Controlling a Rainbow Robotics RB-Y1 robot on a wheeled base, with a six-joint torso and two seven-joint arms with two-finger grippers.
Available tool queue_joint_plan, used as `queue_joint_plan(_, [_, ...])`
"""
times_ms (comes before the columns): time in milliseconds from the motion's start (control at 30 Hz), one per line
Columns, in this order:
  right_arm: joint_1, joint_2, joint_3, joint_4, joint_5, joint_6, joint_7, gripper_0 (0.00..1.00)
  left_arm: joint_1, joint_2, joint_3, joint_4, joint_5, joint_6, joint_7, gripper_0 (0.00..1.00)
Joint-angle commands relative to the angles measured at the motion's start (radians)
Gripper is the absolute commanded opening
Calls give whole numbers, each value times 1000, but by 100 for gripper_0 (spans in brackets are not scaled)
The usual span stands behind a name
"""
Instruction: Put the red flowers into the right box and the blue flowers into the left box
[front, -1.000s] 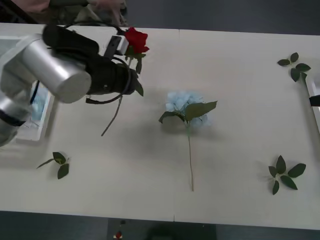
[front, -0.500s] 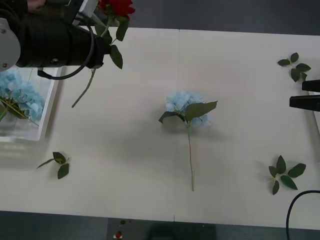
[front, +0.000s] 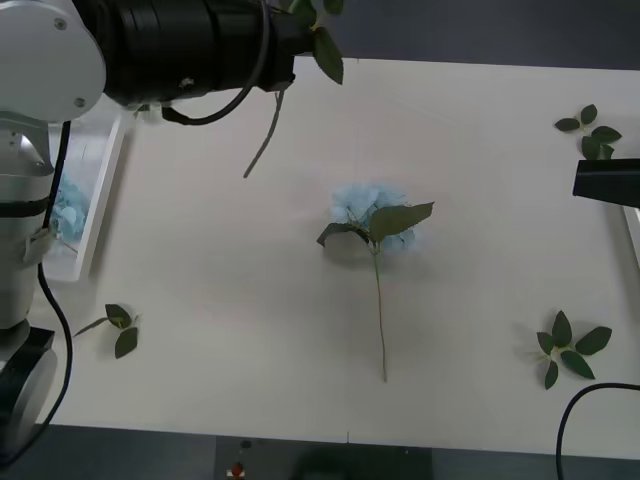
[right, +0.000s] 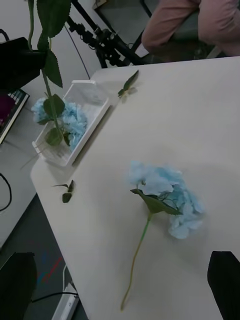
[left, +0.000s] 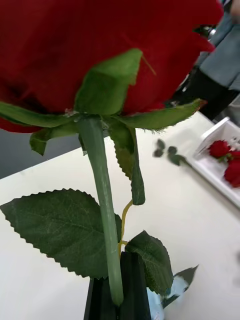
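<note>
A: Red rose (left: 105, 60): we log it clamped by its stem in the left gripper (left: 117, 295), black fingers closed on it, bloom upright, lifted above the table's (front: 480, 260) far left part.

B: We note its stem (front: 262, 150) dangling clear of the table. Mid-table, one blue flower (front: 370, 215) lies flat, stem toward us.

A: Right gripper (right: 120, 285) hovers at the right edge, fingers spread wide, holding nothing.

B: Farther left, we see the left box (right: 95, 117) with blue flowers (right: 75, 120) inside; the right box (left: 220, 167) already holds red roses (left: 225, 160).
</note>
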Motion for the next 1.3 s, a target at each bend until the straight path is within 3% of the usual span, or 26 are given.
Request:
queue_joint_plan(33, [-10, 18, 18, -22, -21, -13, -58, 100, -39, -96, 12, -22, 0, -18, -23, 0])
queue_joint_plan(200, [12, 16, 78, -22, -58, -94, -61, 100, -39, -187, -15, 24, -8, -88, -12, 0])
queue_joint_plan(367, [35, 16, 150, -22, -97, -194, -52, 100, -43, -228, -127, 140, 0, -318, -6, 0])
queue_joint_plan(567, [36, 19, 173, -22, -107, -218, -41, 100, -66, -227, -235, 234, 64, -512, 6, 0])
queue_joint_plan(1300, [59, 19, 310, -22, -52, -402, -26, 100, -99, -227, -250, 261, 221, -527, 28, 0])
